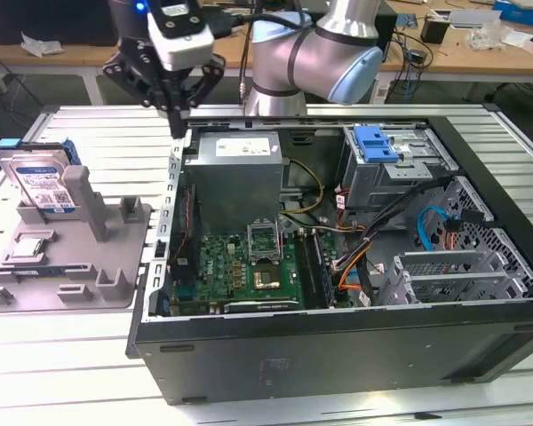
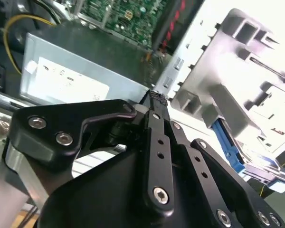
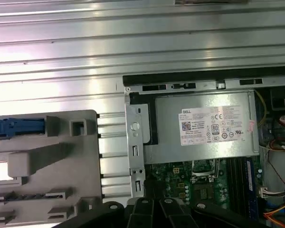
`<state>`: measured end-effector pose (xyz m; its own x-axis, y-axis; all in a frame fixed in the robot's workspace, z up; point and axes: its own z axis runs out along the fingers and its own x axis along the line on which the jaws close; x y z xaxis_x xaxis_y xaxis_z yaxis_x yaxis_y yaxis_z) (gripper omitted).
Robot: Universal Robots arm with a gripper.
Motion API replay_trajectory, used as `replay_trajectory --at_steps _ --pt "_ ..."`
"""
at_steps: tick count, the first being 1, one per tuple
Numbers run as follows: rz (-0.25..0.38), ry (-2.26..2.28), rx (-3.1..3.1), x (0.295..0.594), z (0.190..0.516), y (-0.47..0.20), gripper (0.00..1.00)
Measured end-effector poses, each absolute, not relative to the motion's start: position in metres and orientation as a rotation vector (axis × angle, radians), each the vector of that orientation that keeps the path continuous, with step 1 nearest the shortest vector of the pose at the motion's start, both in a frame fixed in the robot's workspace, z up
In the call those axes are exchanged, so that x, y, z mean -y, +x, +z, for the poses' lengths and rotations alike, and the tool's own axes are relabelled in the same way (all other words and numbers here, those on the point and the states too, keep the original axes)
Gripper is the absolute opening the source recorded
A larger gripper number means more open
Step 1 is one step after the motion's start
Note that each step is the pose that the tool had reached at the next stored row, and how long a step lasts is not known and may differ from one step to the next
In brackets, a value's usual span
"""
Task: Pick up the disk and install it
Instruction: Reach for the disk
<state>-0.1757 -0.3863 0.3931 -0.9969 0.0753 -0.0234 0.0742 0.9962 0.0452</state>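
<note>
Item: disk [image 1: 43, 182], a silver hard drive with a white label and a blue stripe, framed by a blue bracket. It stands on edge at the far end of a grey moulded fixture [image 1: 115, 257], at the exterior view's left. In the first wrist view its blue bracket edge [image 3: 16, 127] shows end-on at the fixture's border. A small square silver chip [image 1: 27, 250] lies flat in a pocket of the same fixture, nearer the camera than the disk. The fixture rests on a ribbed aluminium worktop [image 1: 71, 373], just beside an open black computer case [image 1: 338, 351]. Inside the case are a grey power supply [image 1: 235, 164] at the upper left, a green motherboard [image 1: 240, 271] below it in the frame, and a bright blue latch [image 1: 377, 146] on the drive cage at the upper right. The tool [image 1: 179, 124] hangs on the silver-and-blue arm [image 1: 315, 58] over the case's upper left corner, beside the power supply and well apart from the disk. Its fingers [image 2: 157, 102] are pressed together to a point, with nothing between them.
</note>
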Motion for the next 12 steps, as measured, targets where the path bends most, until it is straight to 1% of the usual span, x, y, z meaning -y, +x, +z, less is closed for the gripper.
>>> replay_trajectory --at_steps 12 --pt "0.069 0.116 -3.114 0.358 0.391 -0.241 0.11"
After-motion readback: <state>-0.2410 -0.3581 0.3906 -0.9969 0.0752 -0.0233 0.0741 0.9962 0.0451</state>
